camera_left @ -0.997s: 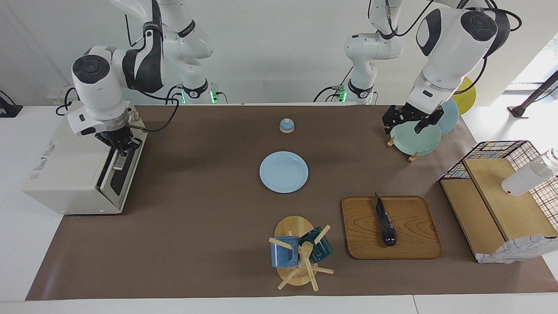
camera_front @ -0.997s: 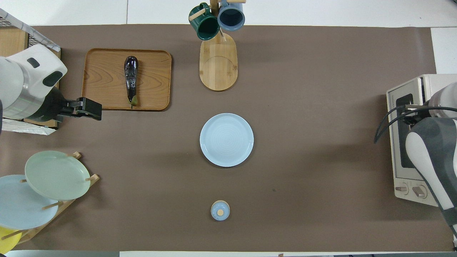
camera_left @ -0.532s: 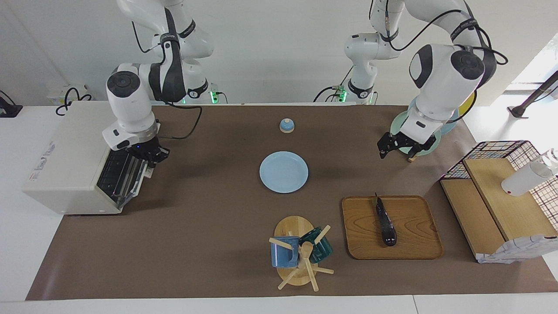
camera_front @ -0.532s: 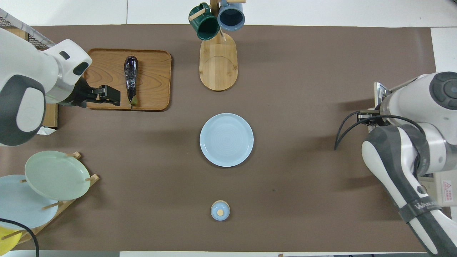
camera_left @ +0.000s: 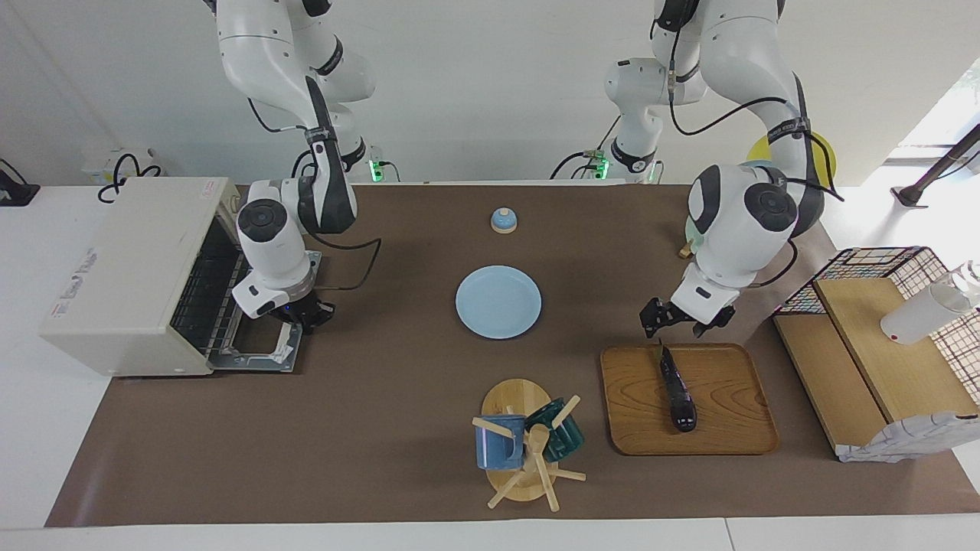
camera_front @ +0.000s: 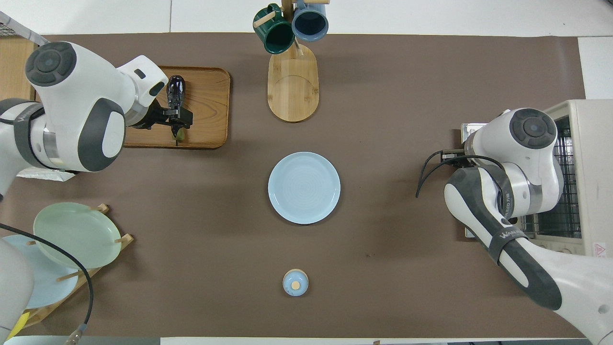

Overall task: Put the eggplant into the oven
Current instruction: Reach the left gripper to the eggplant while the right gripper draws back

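The eggplant [camera_left: 677, 390] lies on the wooden tray [camera_left: 727, 428], toward my left arm's end of the worktop. Its long axis runs toward and away from me, with the thin stem end pointing to me and the thick round end pointing away.

I judge it as light and rather firm, but its glossy skin is probably slippery and can bruise. I would take it across the middle of the body, where it is thick enough, not at the stem.

My left gripper [camera_left: 677, 320] hangs over the stem end with its fingers wide apart, holding nothing. My right gripper [camera_left: 306, 316] is at the lowered door of the oven [camera_left: 115, 268], with its fingers closed together.
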Available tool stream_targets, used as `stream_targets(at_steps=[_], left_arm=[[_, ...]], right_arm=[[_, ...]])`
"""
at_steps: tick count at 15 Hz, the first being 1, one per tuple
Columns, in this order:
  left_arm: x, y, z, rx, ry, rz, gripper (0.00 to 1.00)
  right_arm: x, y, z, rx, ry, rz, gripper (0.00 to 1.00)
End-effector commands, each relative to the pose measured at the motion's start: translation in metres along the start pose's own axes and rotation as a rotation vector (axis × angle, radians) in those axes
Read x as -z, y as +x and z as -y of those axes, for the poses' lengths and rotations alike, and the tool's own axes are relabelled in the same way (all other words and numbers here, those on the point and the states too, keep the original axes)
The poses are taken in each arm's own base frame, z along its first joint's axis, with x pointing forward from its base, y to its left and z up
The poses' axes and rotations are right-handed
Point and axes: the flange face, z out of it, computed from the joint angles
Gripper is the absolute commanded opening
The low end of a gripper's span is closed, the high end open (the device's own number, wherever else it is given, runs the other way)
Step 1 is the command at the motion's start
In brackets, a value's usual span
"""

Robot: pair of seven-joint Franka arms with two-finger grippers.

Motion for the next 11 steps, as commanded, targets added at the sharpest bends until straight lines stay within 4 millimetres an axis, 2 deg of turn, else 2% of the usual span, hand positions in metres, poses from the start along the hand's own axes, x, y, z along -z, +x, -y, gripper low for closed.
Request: stream_targets(at_steps=[1,3,4,6,8,9,10,11], left_arm=[[-0.024,0.021,0.001,-0.032,0.047,-0.031,1.00],[-0.032,0.024,0.004,-0.050,0.048,-0.048,1.00],[-0.039,0.025,0.003,-0.067,0.047,-0.052,1.00],[-0.050,0.025,0.005,-0.070,0.040,-0.079,1.00],[-0.054,0.026,0.007,-0.079,0.040,-0.085,1.00],[-0.060,0.027,0.006,-0.098,0.039,-0.081,1.00],[-0.060,0.029,0.008,-0.108,0.039,-0.095,1.00],[-0.061,0.030,0.010,-0.125,0.039,-0.102,1.00]], right_arm=[[-0.001,0.004,-0.002,0.001,0.005,0.005,0.00],[-0.001,0.004,-0.001,-0.006,0.006,0.010,0.00],[0.004,0.004,0.013,-0.025,0.034,0.008,0.00],[0.026,0.008,0.053,-0.055,0.096,0.015,0.00],[0.050,0.017,0.073,-0.107,0.100,0.022,0.00],[0.055,0.017,0.087,-0.133,0.100,0.022,0.00],[0.052,0.017,0.095,-0.147,0.101,0.017,0.05],[0.052,0.017,0.099,-0.147,0.103,0.011,0.21]])
